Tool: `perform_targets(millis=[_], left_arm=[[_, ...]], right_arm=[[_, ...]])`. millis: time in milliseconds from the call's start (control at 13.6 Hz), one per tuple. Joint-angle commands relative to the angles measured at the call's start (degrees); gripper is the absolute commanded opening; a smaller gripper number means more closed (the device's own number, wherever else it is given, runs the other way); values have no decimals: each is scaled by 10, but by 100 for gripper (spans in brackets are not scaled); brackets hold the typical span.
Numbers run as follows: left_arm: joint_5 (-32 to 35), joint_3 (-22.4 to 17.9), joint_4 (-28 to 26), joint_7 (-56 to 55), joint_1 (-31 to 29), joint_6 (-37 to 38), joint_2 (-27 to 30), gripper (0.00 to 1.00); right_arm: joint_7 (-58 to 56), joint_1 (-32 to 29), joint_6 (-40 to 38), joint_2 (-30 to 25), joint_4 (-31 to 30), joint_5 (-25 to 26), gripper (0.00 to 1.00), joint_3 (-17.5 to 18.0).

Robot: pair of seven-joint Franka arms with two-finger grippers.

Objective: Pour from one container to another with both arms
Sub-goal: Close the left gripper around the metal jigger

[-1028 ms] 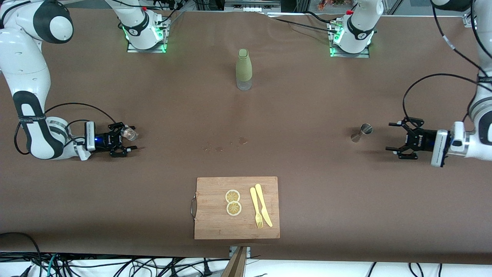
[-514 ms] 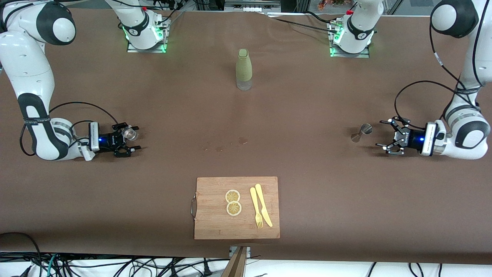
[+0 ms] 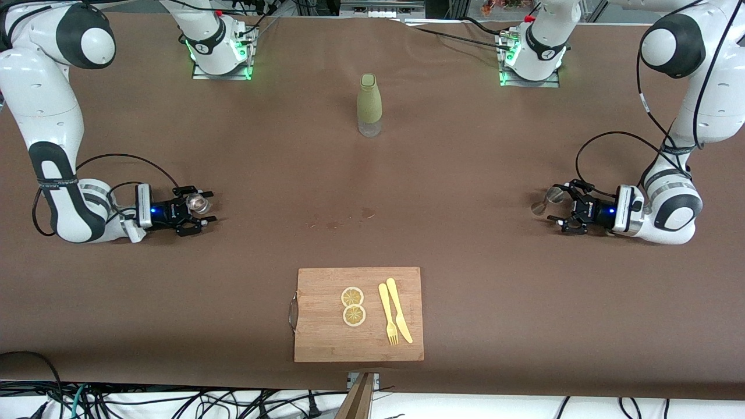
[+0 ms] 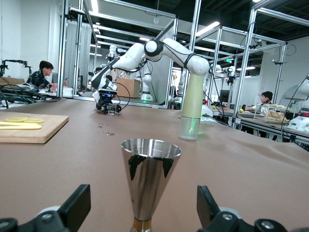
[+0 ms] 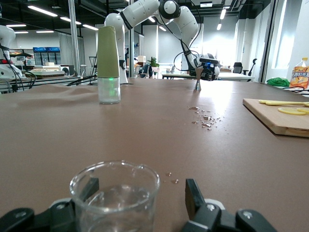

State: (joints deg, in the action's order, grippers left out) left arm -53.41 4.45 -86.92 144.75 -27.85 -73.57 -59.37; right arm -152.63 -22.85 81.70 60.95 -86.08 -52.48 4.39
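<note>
In the front view we see the right hand [image 3: 199, 212] low at the right arm's end of the brown worktop [image 3: 465, 174], its fingers spread on either side of the small clear glass [image 3: 198, 203] with gaps still showing. The left hand [image 3: 560, 208] sits low at the left arm's end, fingers apart around the steel jigger [image 3: 548, 199], which stands upright between them. Between the two hands, well apart from both, the green-sleeved bottle [image 3: 369, 105] stands toward the robots' bases. A wooden cutting board [image 3: 358, 314] lies nearer the camera, carrying two lemon slices [image 3: 353, 305] and a yellow fork [image 3: 388, 321] and knife [image 3: 399, 310]. A few wet spots [image 3: 343, 220] mark the worktop midway between the hands.

In the left wrist view we see the jigger [image 4: 149, 186] standing centred just ahead of the hand, a finger [image 4: 75, 208] on each side and clear space between metal and fingers: the hand is open, not gripping. Ahead of it the worktop runs bare to the bottle [image 4: 191, 107] and the board [image 4: 29, 128]; the right hand [image 4: 107, 102] shows small in the distance.

In the right wrist view the glass [image 5: 115, 195] stands between the open fingers [image 5: 195, 198], seemingly holding a little clear liquid. Past it we see the bottle [image 5: 108, 65], the droplets [image 5: 205, 118], the board's corner [image 5: 277, 116] and the jigger [image 5: 198, 79] at the left hand. Nothing stands between either hand and its object.
</note>
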Motion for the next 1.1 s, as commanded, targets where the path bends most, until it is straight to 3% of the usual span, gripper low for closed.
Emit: perform_targets(millis=[0,73,220,514,661,807,1028], left_arm=[[-17,-6,16,52,5,13,-21,76],[-17,-6,17,54,5,13,-24,60],[-16,-6,18,55,4,14,-23,43],[-17,-6,16,55,9,14,-25,33],[-17,-6,14,53,9,15,-24,14],[-17,-3,14,49,12,19,-17,2],[-17,-1,11,-13,38,31,20,0]], right_arm=[[-20,-1,-16,8,2,0,68,-5],[-25,-1,-16,8,2,2,60,-9],[-40,-2,-16,12,2,2,53,-13],[-41,-1,-16,13,2,3,52,-17],[-41,0,-16,15,1,2,52,-17],[-41,2,-16,15,-1,1,52,-17],[-41,3,-23,15,-4,-1,50,-14]])
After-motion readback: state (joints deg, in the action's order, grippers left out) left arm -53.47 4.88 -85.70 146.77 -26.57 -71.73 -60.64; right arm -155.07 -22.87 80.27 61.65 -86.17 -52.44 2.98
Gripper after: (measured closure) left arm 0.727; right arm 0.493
